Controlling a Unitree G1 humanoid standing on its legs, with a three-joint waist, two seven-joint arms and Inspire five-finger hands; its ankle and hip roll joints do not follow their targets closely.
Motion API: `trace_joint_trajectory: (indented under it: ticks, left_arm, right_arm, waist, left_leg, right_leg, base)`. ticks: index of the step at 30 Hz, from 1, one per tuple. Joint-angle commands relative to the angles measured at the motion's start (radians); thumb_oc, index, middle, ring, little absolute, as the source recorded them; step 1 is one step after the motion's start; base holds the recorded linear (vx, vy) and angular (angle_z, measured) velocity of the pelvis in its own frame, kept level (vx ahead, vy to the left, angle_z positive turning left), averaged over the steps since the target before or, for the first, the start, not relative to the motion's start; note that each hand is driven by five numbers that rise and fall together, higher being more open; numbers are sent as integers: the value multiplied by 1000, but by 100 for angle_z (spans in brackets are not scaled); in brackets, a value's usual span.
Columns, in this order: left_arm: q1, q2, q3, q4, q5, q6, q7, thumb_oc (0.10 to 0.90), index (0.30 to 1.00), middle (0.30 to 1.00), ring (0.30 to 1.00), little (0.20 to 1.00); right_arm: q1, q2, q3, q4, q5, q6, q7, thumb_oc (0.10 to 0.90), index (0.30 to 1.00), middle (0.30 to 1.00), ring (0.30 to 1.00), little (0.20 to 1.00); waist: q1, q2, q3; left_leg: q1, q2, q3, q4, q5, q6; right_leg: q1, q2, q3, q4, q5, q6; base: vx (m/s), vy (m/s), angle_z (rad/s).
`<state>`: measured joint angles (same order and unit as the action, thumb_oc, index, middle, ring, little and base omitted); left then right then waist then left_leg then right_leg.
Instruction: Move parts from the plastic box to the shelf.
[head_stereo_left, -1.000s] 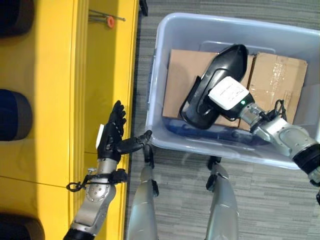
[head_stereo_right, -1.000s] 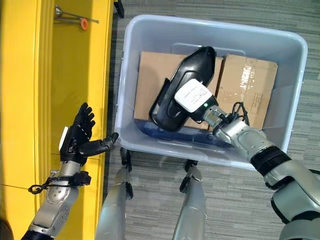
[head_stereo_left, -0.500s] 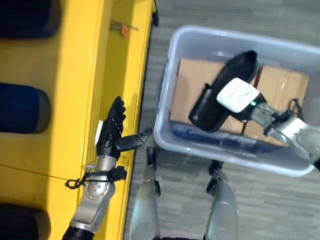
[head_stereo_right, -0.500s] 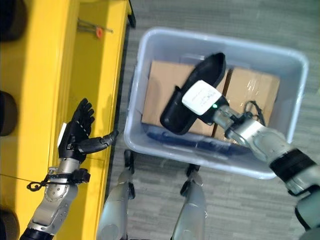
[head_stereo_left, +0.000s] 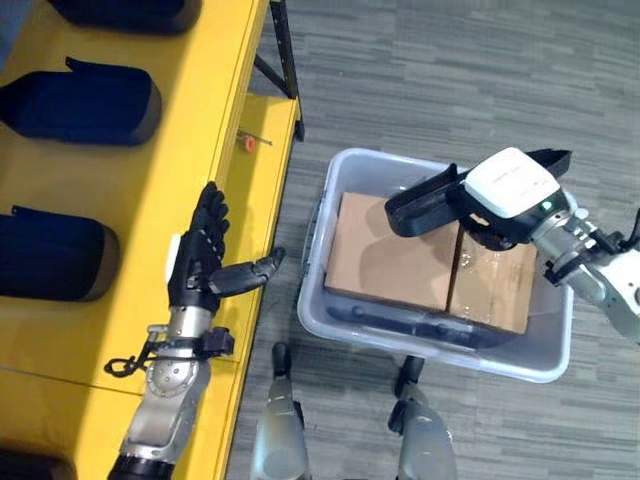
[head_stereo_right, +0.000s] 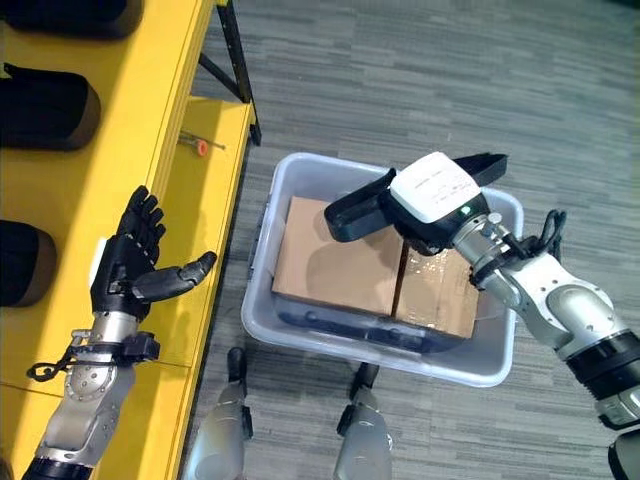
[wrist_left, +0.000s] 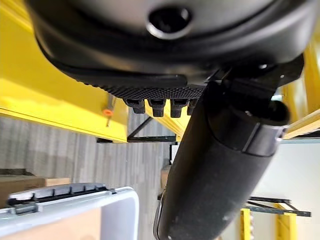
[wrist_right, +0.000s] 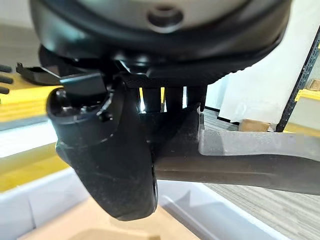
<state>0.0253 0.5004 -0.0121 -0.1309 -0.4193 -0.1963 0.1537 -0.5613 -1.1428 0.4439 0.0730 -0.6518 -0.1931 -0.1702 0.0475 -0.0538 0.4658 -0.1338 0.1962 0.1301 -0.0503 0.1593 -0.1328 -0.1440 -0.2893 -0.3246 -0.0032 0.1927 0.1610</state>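
1. The step in hand looks like the carry. The right hand (head_stereo_left: 510, 195), at the right of the head views, holds a long black moulded part (head_stereo_left: 425, 200) lifted clear above the plastic box (head_stereo_right: 262, 300). In the right wrist view the thumb (wrist_right: 107, 160) and fingers are curled round the part's edge (wrist_right: 240, 162), so the grip reads as closed on it.

2. The part hangs over the box's upper rim, its broad end pointing toward frame left and a narrow tip (head_stereo_right: 488, 162) poking out past the hand at upper right. It touches neither the box nor the shelf.

3. The left hand (head_stereo_left: 200, 265) sits at lower left of the left eye view, over the front edge of the yellow shelf (head_stereo_left: 120, 330). Its fingers are spread and straight, the thumb pointing toward the box, and it holds nothing.

4. The next move, as I judge it, calls for swinging the part leftward across the strip of floor between box and shelf, then either passing it to the waiting left hand or setting it on bare yellow below the dark blue parts (head_stereo_left: 85, 100) already lying there.

5. Two cardboard boxes (head_stereo_left: 390, 250) lie flat in the plastic box. A darker strip runs along its lower wall, but I cannot make out what it is.

6. A white cover hides the right hand's fingers in the head views. The shelf's dark parts are cut off at the left edge. A small orange-tipped tool (head_stereo_right: 200, 146) lies on the shelf's lower level; what kind it is, I cannot tell.
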Motion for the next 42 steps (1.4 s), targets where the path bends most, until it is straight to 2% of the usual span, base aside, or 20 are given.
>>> trace_joint_trajectory:
  ticks: [1,6,11,17,27,39,42]
  left_arm:
    - [19,67,14,-82,50,-92,-18,900,1000,1000,1000,1000]
    - [40,70,18,-83,83,-89,-45,900,1000,1000,1000,1000]
    - [30,70,-6,-91,111,-85,-72,900,1000,1000,1000,1000]
    - [1,70,-57,-103,112,-79,-91,900,1000,1000,1000,1000]
    - [-104,55,-167,-103,127,-78,-91,900,1000,1000,1000,1000]
    - [-215,80,-261,-78,221,-89,-69,900,1000,1000,1000,1000]
    - [-235,94,-274,-68,288,-91,-46,900,1000,1000,1000,1000]
  right_arm:
    - [-37,31,-70,-60,101,-3,-56,400,300,300,300,300]
    - [1,67,-102,-73,158,-26,-33,400,300,300,300,300]
    - [57,136,-152,-92,255,-49,-4,400,300,300,300,300]
    - [19,181,-114,-56,290,-46,5,400,300,300,300,300]
    - [-53,232,-38,-4,305,-41,5,400,300,300,300,300]
    - [-131,261,62,12,320,-51,26,400,300,300,300,300]
    - [-145,268,85,7,325,-54,34,400,300,300,300,300]
  waist:
    - [-1,-35,-175]
    - [-9,-48,-247]
    - [-23,-55,-312]
    - [-36,-58,-360]
    - [-65,-65,-392]
    - [-90,-74,-405]
    - [-94,-79,-406]
  left_leg:
    - [61,59,13,-29,-51,-36]
    - [98,68,29,-37,-58,-36]
    - [137,79,43,-37,-70,-36]
    - [171,86,60,-37,-80,-35]
    - [200,95,85,-37,-88,-36]
    - [229,103,112,-37,-96,-38]
    - [234,104,116,-37,-97,-40]
  right_leg:
    - [43,-33,-32,-18,2,77]
    - [79,-21,-25,-38,3,79]
    - [118,-10,-19,-43,-8,78]
    - [134,2,3,-51,-10,75]
    - [142,12,31,-48,-14,73]
    - [147,21,61,-48,-18,72]
    - [150,25,64,-49,-19,73]
  base:
    - [67,16,-5]
    - [76,17,-8]
    - [77,8,-11]
    - [48,13,-8]
    - [21,6,-14]
    - [14,1,-7]
    - [19,-8,-5]
